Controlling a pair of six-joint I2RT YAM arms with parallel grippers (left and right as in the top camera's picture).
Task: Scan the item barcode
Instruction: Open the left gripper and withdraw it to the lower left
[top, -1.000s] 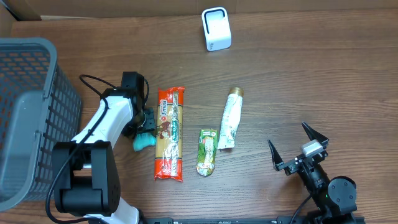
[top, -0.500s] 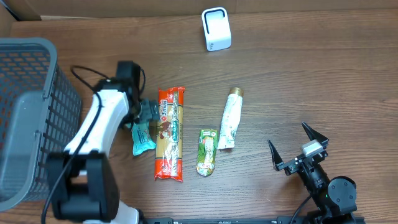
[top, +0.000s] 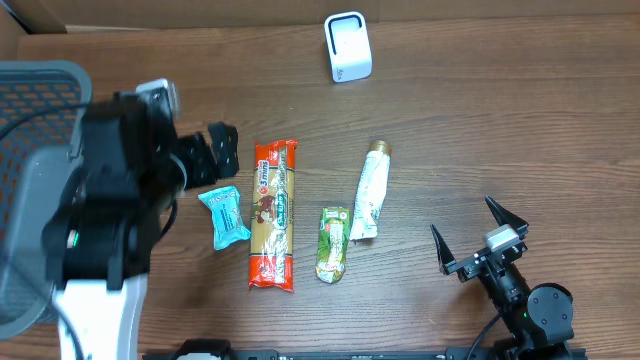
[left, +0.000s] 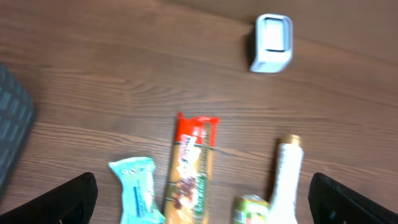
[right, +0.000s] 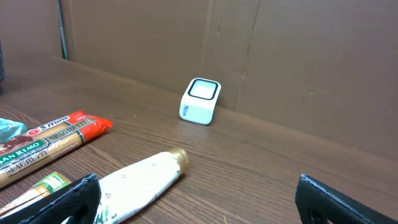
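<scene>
Left gripper (top: 212, 153) hung high over the table's (top: 500, 120) left side, fingers spread wide, nothing between them. Right gripper (top: 462, 220) sat low at the near right, likewise agape and empty.

Four goods lay flat in a loose row: teal packet (top: 224, 216), pasta packet (top: 273, 213), green packet (top: 333, 243), tube (top: 368, 192). Could not tell which was meant for scanning. The scanner (top: 348, 46) stood at the far edge, well apart from all of them. Basket (top: 40, 150) at far left.

Likely hazards:
- The teal packet lay just beside the pasta packet, so a drop between them could shove or pinch both.
- The flat, thin wrappers gave the fingers little to bite, so a slip or skid along the wood seemed probable.
- No barcode was legible on any face showing. One may have been underneath, and a grasp without a turn would have presented the wrong side.
- The long carry to the scanner gave a loose hold time to fail.
</scene>
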